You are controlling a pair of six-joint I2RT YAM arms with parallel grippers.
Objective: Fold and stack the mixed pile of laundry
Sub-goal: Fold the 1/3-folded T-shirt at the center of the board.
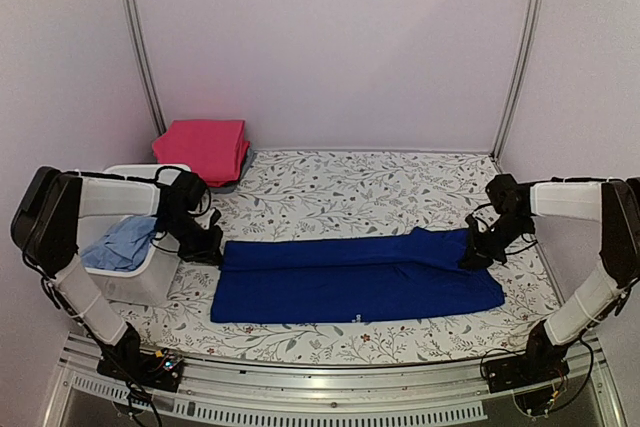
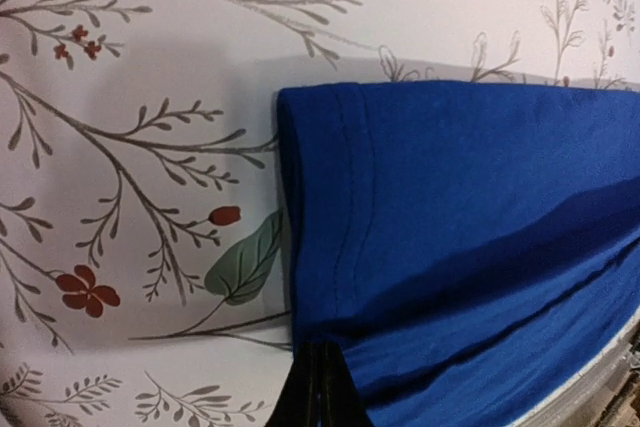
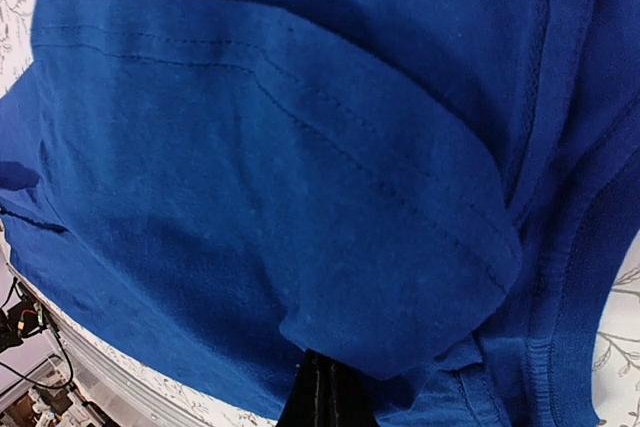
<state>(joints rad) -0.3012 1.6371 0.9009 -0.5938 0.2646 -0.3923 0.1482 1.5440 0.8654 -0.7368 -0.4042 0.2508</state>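
- While it carries everything else, the table [image 1: 330, 182], covered in a white cloth printed with grey sprigs and small red flowers, fills the space between pale walls.
- Royal-blue long trousers [image 1: 355, 282] lie flat across the near half of the table, stretched from left to right, one layer over another. The stitched hem [image 2: 345, 197] is at the left end, and the right end is wider and slightly bunched.
- A white plastic basket [image 1: 150, 277] stands at the near left edge of the table, just left of the trousers' hem.
- A pink-red cloth garment [image 1: 205, 147] sits folded in the far left corner, near the back wall and just beyond the basket.
- A crumpled pale-blue cloth garment [image 1: 120, 242] lies inside the basket, reaching up to its left rim.
- The left claw [image 2: 318, 377] is down at the far left corner of the trousers. In the left wrist view its dark fingers [image 2: 305, 397] are pressed together with no gap, clenched on the blue fabric beside the hem.
- The right claw [image 3: 322, 382] is at the far right end of the trousers. In the right wrist view its fingers [image 3: 310, 402] are likewise closed tight, gripping the trousers, with a fold of seamed blue cloth draped over them.
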